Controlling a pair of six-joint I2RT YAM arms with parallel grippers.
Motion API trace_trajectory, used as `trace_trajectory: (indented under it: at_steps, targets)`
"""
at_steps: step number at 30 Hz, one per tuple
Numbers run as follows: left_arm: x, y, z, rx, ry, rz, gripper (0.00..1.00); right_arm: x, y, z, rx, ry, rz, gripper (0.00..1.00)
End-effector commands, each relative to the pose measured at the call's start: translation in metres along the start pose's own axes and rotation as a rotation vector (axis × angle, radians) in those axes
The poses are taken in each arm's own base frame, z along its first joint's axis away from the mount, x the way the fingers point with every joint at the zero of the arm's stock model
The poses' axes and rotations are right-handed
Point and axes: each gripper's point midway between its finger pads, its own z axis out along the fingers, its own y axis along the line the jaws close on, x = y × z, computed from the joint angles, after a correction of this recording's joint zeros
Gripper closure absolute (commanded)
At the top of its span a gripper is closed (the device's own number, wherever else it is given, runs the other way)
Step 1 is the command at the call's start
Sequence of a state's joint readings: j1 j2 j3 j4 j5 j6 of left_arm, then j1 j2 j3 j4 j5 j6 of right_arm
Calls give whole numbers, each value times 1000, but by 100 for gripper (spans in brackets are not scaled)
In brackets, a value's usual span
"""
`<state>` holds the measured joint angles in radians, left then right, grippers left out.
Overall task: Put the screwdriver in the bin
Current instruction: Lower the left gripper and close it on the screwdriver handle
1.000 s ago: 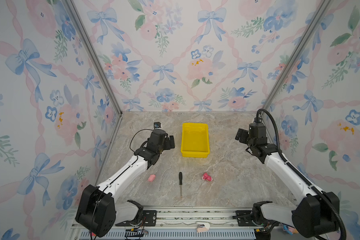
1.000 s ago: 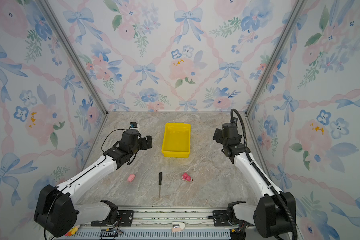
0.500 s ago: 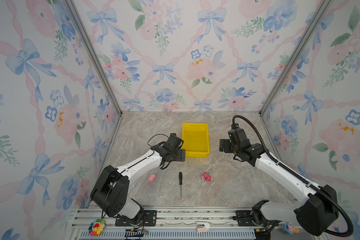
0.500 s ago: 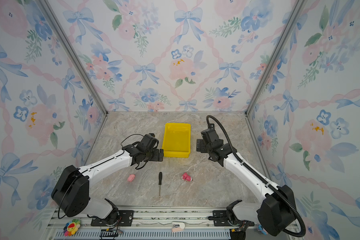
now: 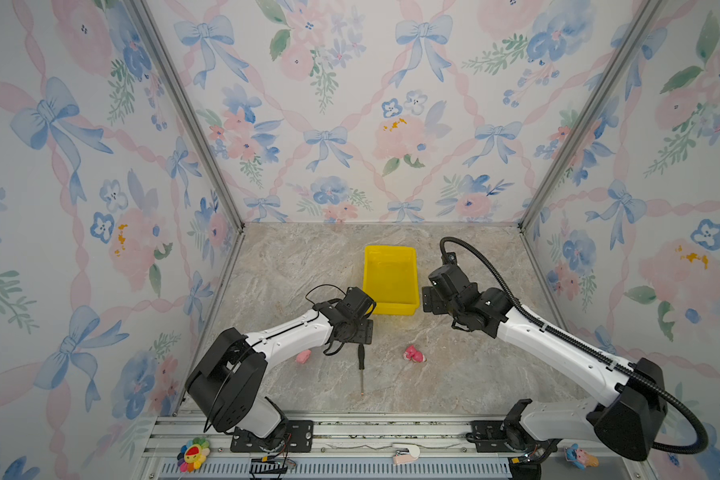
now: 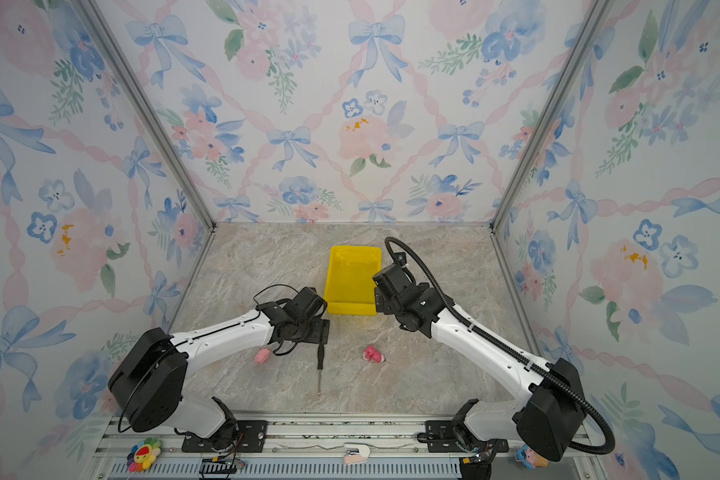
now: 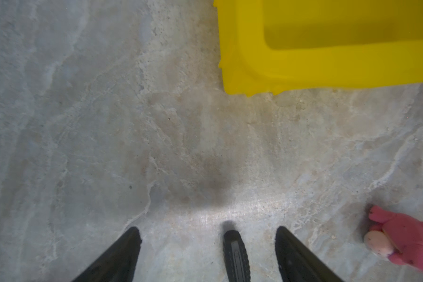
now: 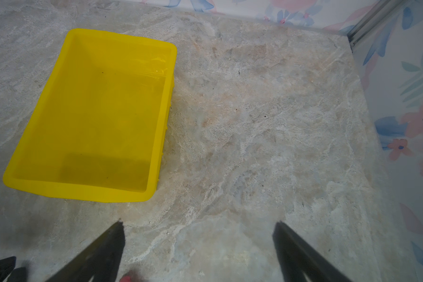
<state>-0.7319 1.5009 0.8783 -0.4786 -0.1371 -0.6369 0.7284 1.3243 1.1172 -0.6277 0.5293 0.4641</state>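
The screwdriver (image 5: 361, 365) (image 6: 319, 365) lies flat on the marble table, black handle toward the bin, silver shaft toward the front edge. My left gripper (image 5: 360, 332) (image 6: 319, 331) is low over the handle end and open. In the left wrist view the handle (image 7: 236, 256) lies between the two fingers of the left gripper (image 7: 208, 234), nearer one of them, with a gap on each side. The yellow bin (image 5: 391, 309) (image 6: 352, 308) (image 7: 327, 66) (image 8: 78, 190) stands empty just beyond. My right gripper (image 5: 429, 299) (image 6: 381, 299) (image 8: 198, 229) hangs open and empty by the bin's right front corner.
Two small pink toys lie on the table, one (image 5: 303, 356) (image 6: 262, 355) left of the screwdriver and one (image 5: 414, 354) (image 6: 373, 353) (image 7: 401, 244) right of it. Floral walls close in the table on three sides. A metal rail (image 5: 350, 432) runs along the front.
My left gripper has swung from left of the bin down and forward to the screwdriver's handle. My right arm has moved left and lower, to the bin's right front corner.
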Motion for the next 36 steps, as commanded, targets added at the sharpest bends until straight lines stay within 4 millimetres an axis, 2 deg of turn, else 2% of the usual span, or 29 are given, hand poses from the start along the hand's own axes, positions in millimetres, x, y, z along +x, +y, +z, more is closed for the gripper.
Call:
trace_trajectory:
  at_steps: [1,7,11,19,25,36]
  targets:
    - [18,-1,-1,-8,33,-25,16,-3,-1,-2,3,-13,9,3]
    - [30,-17,1,22,68,-55,24,-5,2,2,-42,7,-13,3]
    - [39,-18,9,-8,107,-64,27,-3,0,4,-74,19,-10,3]
    - [49,-23,21,-111,158,-41,33,-3,-21,5,-136,33,30,3]
    - [55,-23,29,-157,178,-56,47,-3,-35,3,-158,24,60,3]
    - [75,-21,36,-229,215,-72,71,-9,-45,-8,-202,-9,61,3]
